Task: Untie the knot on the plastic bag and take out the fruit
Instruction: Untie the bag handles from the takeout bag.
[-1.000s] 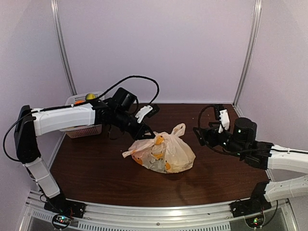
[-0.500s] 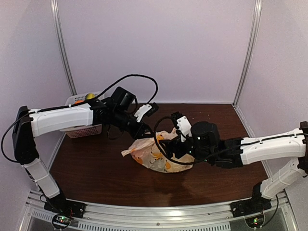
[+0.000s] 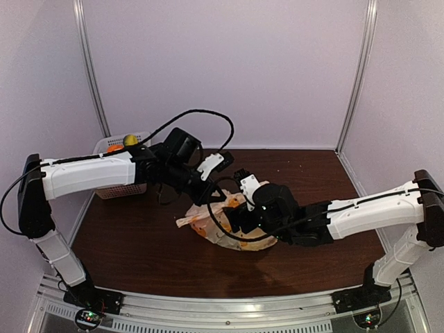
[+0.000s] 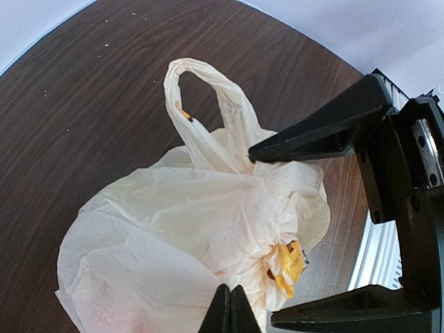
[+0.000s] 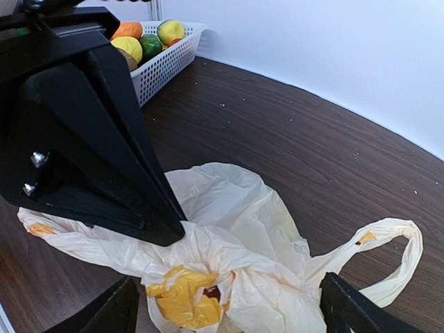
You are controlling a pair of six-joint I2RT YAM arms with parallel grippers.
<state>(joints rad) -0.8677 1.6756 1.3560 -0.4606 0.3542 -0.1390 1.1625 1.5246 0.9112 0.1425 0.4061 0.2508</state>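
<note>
Resting at ctr of the tabletop (image 3: 139, 243), the plastic bag (image 3: 205, 225) is tied shut, w/ both arms meeting over it.

1. Bag. Thin cream film, crumpled, w/ orange-yellow print marks. In the left wrist view one handle loop (image 4: 179, 104) stands up toward the upper left of the frame. The knot (image 4: 277, 201) is the bunched film just right of ctr, at the loop's base, and is not undone. Contents can't be identified through the film.

2. The left gripper (image 4: 229, 305) enters the overhead view from the left and reaches down to the bag's upper-left side. Its fingers are closed, tips together, at bottom ctr of its own wrist view, against the bag's top surface. Cannot tell whether film is pinched btwn the tips.

3. The right gripper (image 5: 227, 295) comes in from the right edge of the overhead view and lies low over the bag. Its fingers are spread wide, one at bottom left & one at bottom right of its own wrist view, straddling the knot area w/ nothing gripped. In the left wrist view the same two fingers fill the right of the frame, the upper tip at the film beside the loop's base.

4. Surroundings. A white slotted basket (image 5: 163, 66) stands at upper left of the right wrist view, well apart from the bag. It holds orange, yellow & green pieces (image 5: 170, 31).
</note>
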